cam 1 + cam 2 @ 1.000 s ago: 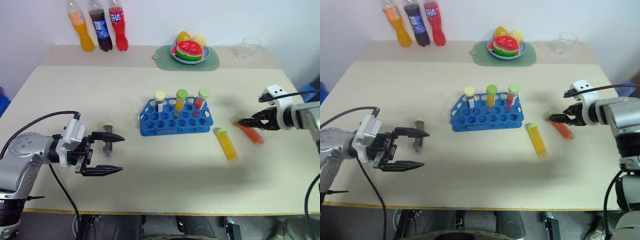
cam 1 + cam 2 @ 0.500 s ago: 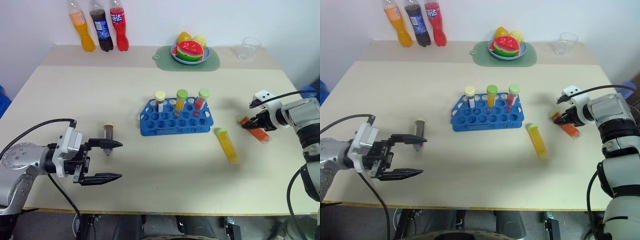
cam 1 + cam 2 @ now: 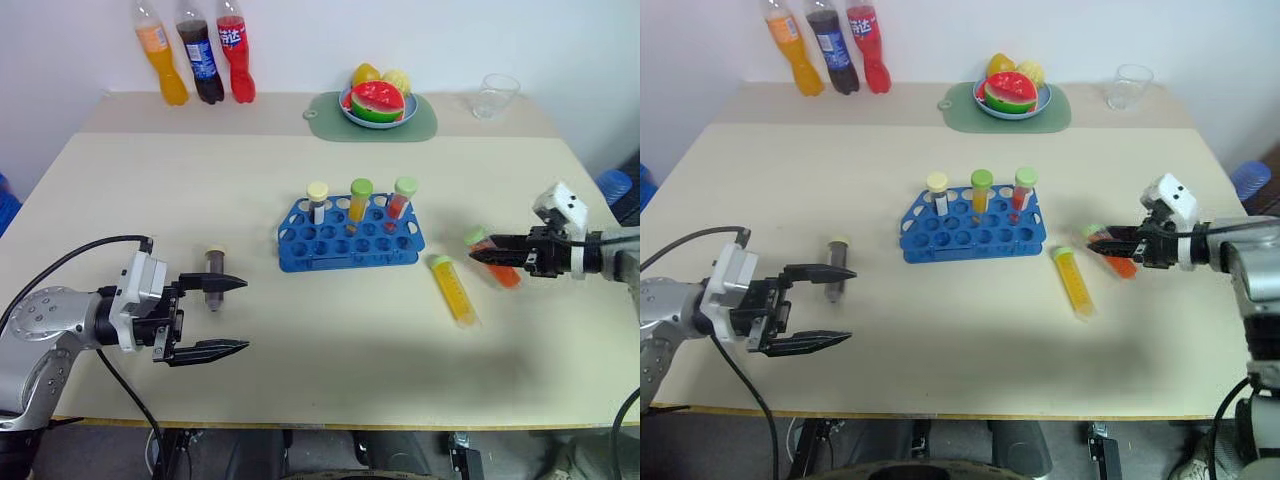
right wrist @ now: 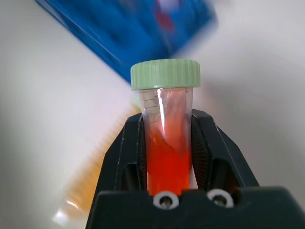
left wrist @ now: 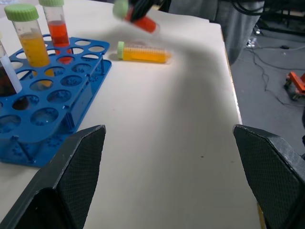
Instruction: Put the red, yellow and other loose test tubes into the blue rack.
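- Take the blue rack (image 3: 351, 236) as your landmark: it sits mid-worktop (image 3: 300, 350) with bare surface on every side, and the widest open stretch runs from its near edge to the worktop's front edge.
- Three capped tubes stand in the rack's back row: a pale-capped one (image 3: 318, 200), a green-capped yellow one (image 3: 360, 199) and a green-capped red one (image 3: 402, 197). The holes in front of them are free.
- The yellow tube (image 3: 452, 288) lies flat on the worktop just right of the rack's near right corner, green cap toward the rack.
- Your right hand (image 3: 483, 254) is clamped on the red tube (image 3: 492, 258), right of the rack and beyond the yellow tube. The right wrist view shows both fingers (image 4: 128, 152) pressing the tube's sides, green cap sticking out past the tips.
- The right hand points slantwise down toward the rack and appears to hold the tube clear of the worktop, though you cannot tell for sure.
- The brown tube (image 3: 213, 276) with its pale cap lies on the worktop well left of the rack.
- Your left hand (image 3: 232, 315) is spread wide and holds nothing. It points toward the rack, with its far finger (image 3: 218, 284) crossing in front of the brown tube; contact cannot be judged.
- Far behind the rack, near the wall, stand three soda bottles (image 3: 195, 52), a green mat (image 3: 375, 118) with a fruit bowl (image 3: 377, 100), and a clear cup (image 3: 496, 95).
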You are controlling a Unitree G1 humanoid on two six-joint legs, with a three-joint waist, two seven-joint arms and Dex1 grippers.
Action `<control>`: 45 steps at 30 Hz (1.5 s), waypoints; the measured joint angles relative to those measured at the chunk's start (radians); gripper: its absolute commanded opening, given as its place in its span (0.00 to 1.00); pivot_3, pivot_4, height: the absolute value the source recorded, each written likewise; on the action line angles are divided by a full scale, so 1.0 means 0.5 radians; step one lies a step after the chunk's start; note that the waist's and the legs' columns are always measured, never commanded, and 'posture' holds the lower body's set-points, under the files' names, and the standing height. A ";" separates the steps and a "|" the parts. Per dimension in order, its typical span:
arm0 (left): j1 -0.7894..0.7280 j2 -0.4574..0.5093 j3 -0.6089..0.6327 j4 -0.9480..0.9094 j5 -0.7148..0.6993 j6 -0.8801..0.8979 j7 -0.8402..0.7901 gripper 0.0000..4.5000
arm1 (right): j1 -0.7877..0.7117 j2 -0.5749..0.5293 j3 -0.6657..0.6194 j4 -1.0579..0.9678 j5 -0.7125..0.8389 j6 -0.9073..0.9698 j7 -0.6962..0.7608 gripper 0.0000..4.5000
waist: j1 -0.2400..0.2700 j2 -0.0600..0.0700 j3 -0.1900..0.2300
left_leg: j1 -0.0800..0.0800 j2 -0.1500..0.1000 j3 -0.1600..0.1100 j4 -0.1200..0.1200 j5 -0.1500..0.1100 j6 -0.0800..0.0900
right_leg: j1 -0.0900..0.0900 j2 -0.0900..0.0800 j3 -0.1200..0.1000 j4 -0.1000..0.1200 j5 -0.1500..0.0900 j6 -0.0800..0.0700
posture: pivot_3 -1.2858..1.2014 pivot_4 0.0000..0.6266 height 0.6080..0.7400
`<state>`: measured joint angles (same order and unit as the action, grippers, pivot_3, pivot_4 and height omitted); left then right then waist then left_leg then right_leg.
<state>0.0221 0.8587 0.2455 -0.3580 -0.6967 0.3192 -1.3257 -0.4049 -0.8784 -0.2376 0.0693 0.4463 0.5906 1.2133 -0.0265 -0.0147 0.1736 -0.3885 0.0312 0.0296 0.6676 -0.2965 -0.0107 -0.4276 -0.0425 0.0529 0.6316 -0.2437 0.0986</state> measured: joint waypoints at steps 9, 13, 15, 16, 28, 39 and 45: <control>-0.116 -0.043 -0.016 0.104 0.000 -0.013 0.003 0.98 | 0.158 0.797 -0.060 -0.426 0.191 -0.342 -0.539 0.22 | 0.025 -0.001 -0.001 | -0.003 -0.002 -0.003 0.000 0.001 -0.001 | 0.000 -0.003 -0.002 0.001 0.000 0.000 | 0.52 0.24 1.00; -0.138 -0.043 -0.023 0.131 0.037 -0.040 0.003 0.98 | 0.158 1.014 0.003 -0.425 0.143 -0.562 -0.720 0.22 | 0.021 -0.001 -0.001 | -0.003 -0.002 -0.003 0.000 0.001 -0.001 | 0.000 -0.004 -0.002 0.001 0.000 0.000 | 0.52 0.24 1.00; -0.137 -0.044 -0.032 0.133 0.039 -0.041 0.006 0.98 | 0.156 1.068 0.034 -0.378 0.092 -0.673 -0.784 0.22 | 0.021 -0.001 -0.001 | -0.003 -0.002 -0.003 0.000 0.001 -0.001 | 0.000 -0.004 -0.002 0.002 0.000 0.000 | 0.52 0.24 1.00; -0.137 -0.044 -0.034 0.133 0.039 -0.041 0.007 0.98 | 0.154 1.093 0.050 -0.341 0.067 -0.726 -0.812 0.22 | 0.020 -0.001 -0.001 | -0.003 -0.002 -0.003 0.000 0.001 -0.001 | 0.000 -0.004 -0.002 0.002 0.000 0.000 | 0.52 0.24 1.00; -0.142 -0.040 -0.034 0.159 0.041 -0.040 0.007 0.98 | 0.104 1.261 0.112 0.314 -0.124 -1.365 -0.910 0.22 | 0.011 -0.003 -0.002 | 0.004 -0.001 -0.002 0.000 0.001 -0.001 | 0.005 -0.003 -0.002 0.002 0.000 -0.001 | 0.52 0.24 1.00; -0.205 -0.045 -0.037 0.163 0.039 -0.036 0.038 0.98 | 0.172 1.324 0.153 0.499 -0.162 -1.651 -0.906 0.61 | 0.010 -0.003 -0.003 | 0.005 -0.001 -0.002 0.000 0.001 -0.002 | 0.006 -0.004 -0.002 0.003 0.000 -0.001 | 0.52 0.24 1.00; -0.221 -0.072 -0.067 0.165 0.039 -0.032 0.046 0.98 | 0.274 1.254 0.217 0.349 -0.384 -1.709 -1.069 0.83 | 0.013 -0.001 -0.002 | 0.004 -0.002 -0.003 0.000 0.001 -0.002 | 0.005 -0.005 -0.002 0.004 0.000 -0.001 | 0.52 0.24 1.00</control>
<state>-0.0884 0.8224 0.2119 -0.2757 -0.6773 0.3032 -1.3026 -0.2679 -0.2512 -0.1289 0.2440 0.2546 -0.2639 0.6786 -0.0198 -0.0155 0.1725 -0.3866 0.0303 0.0283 0.6674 -0.2960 -0.0115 -0.4251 -0.0449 0.0520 0.6336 -0.2436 0.0983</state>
